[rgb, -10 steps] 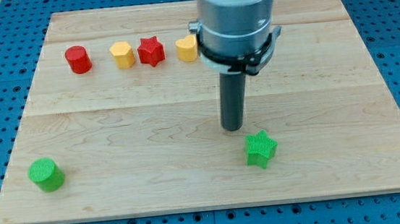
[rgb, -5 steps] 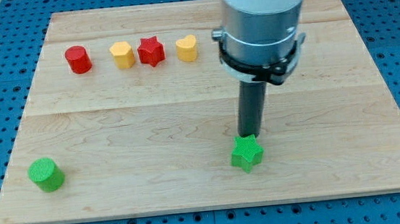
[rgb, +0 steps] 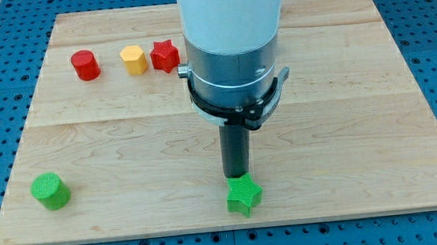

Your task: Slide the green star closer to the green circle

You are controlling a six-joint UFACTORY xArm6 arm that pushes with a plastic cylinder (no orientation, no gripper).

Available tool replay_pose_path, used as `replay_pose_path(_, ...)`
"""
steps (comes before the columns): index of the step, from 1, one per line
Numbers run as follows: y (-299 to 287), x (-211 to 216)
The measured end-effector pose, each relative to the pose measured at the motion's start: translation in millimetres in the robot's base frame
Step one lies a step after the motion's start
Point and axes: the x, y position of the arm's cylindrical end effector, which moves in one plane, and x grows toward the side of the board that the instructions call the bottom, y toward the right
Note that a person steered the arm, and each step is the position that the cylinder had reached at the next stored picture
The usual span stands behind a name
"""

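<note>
Green star [rgb: 244, 195] sits close to the table's [rgb: 362, 126] bottom edge, a little right of centre in the view. My tip [rgb: 236, 175] is right at the star's upper edge, touching or just about touching it; contact line too fine to settle. No claw on this arm, only the dark rod, so nothing released or clenched to report.

Green circle [rgb: 50, 191], a short ribbed cylinder, stands near the bottom left corner, well apart from the star, slightly higher in the view.

Above the rod, the grey collar and white arm body [rgb: 231, 34] cover the table's middle top.

Far row near the top left: red cylinder [rgb: 85, 65], yellow hexagon block [rgb: 134, 60], red star [rgb: 165, 56], left to right.
</note>
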Motion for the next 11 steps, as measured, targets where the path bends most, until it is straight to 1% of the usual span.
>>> replay_pose_path(1, 69, 19)
replay_pose_path(2, 86, 62)
replay_pose_path(3, 38, 58)
replay_pose_path(4, -6, 39)
replay_pose_path(5, -25, 17)
replay_pose_path(6, -29, 7)
replay_pose_path(7, -109, -6)
replay_pose_path(8, -153, -9)
replay_pose_path(9, -124, -16)
replay_pose_path(10, -147, -37)
replay_pose_path(11, -211, -38)
